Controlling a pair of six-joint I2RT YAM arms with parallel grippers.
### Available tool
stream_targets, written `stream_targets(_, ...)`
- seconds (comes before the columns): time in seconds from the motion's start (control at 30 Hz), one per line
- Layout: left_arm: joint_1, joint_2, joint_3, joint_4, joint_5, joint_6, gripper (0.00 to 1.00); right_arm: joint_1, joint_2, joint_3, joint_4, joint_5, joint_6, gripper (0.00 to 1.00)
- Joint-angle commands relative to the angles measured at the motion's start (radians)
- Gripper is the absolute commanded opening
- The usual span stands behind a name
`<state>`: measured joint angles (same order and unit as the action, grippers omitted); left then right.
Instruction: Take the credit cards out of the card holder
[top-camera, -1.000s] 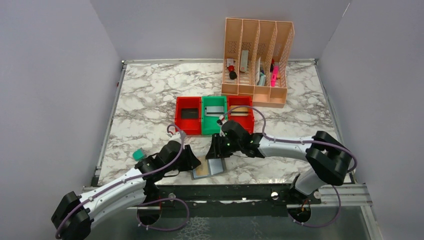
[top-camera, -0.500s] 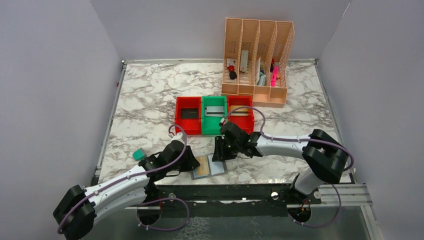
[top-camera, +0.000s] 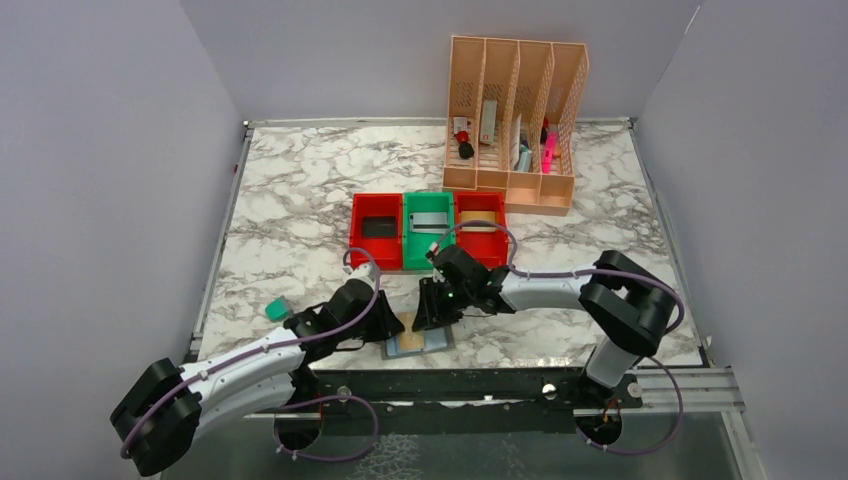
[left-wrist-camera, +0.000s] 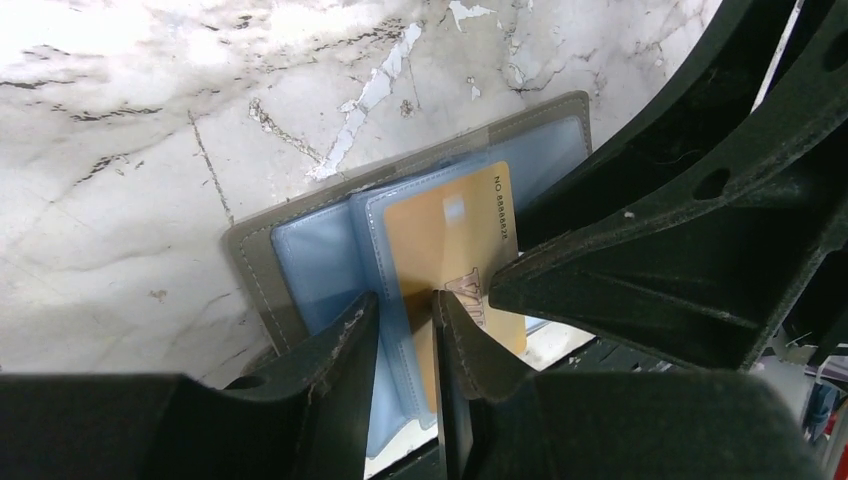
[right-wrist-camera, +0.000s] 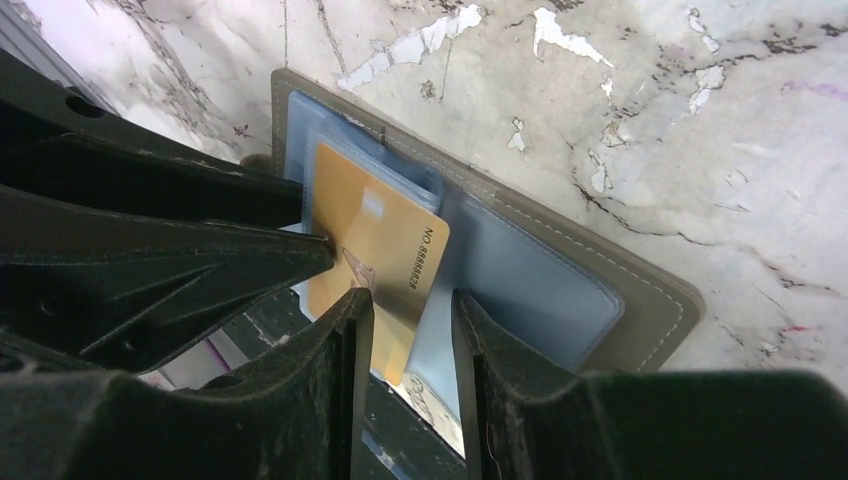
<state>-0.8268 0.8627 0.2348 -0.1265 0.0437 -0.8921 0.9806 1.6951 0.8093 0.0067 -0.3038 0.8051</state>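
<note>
Gold card (left-wrist-camera: 455, 250) in card holder (left-wrist-camera: 310, 250), edges straddled by left gripper (left-wrist-camera: 405, 300) and right gripper (right-wrist-camera: 410, 300), both part-open

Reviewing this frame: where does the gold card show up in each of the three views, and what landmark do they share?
Top external: gold card sits low, just left of centre, mostly visible.
Left wrist: gold card at centre, slanted, over blue pockets.
Right wrist: gold card left of centre, number edge facing right.
Shared landmark: the open card holder under it.
</note>
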Motion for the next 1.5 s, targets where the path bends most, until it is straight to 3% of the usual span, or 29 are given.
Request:
stream_targets(0.0, -0.002, -0.015, -0.029, -0.036, 0.024, 0.02, 0.29, 0.006, -0.036, 0.007, -0.102, 0.107, -0.026, 0.42)
stream_targets(0.3, -0.003, -0.059, -0.015, -0.059, 0.015, 0.021, 0.24, 0.006, -0.191, 0.008, -0.29, 0.296, -0.063, 0.44)
stream_targets(0.53, -0.003, -0.057, -0.008, -0.06, 0.017, 0.022, 0.24, 0.007, -0.188, -0.04, -0.227, 0.219, -0.043, 0.44)
stream_targets(0.73, -0.002, -0.045, -0.012, -0.055, 0.018, 0.021, 0.24, 0.006, -0.096, -0.044, -0.1, 0.063, -0.033, 0.33)
stream_targets(0.97, -0.003, -0.033, -0.017, -0.041, 0.024, 0.02, 0.24, 0.007, -0.093, -0.044, -0.015, 0.004, -0.047, 0.06)
stream_targets(1.1, -0.003, -0.023, -0.013, -0.034, 0.028, 0.022, 0.24, 0.007, -0.113, -0.042, 0.001, -0.002, -0.059, 0.02)
stream_targets(1.23, -0.002, -0.024, -0.01, -0.039, 0.028, 0.028, 0.23, 0.007, -0.11, -0.009, -0.096, 0.092, -0.075, 0.04)
stream_targets(1.37, -0.003, -0.043, -0.003, -0.056, 0.024, 0.028, 0.23, 0.007, -0.122, 0.023, -0.266, 0.28, -0.086, 0.18)
stream_targets(1.47, -0.003, -0.06, 0.004, -0.078, 0.015, 0.033, 0.23, 0.007, -0.185, 0.0, -0.264, 0.314, -0.097, 0.25)
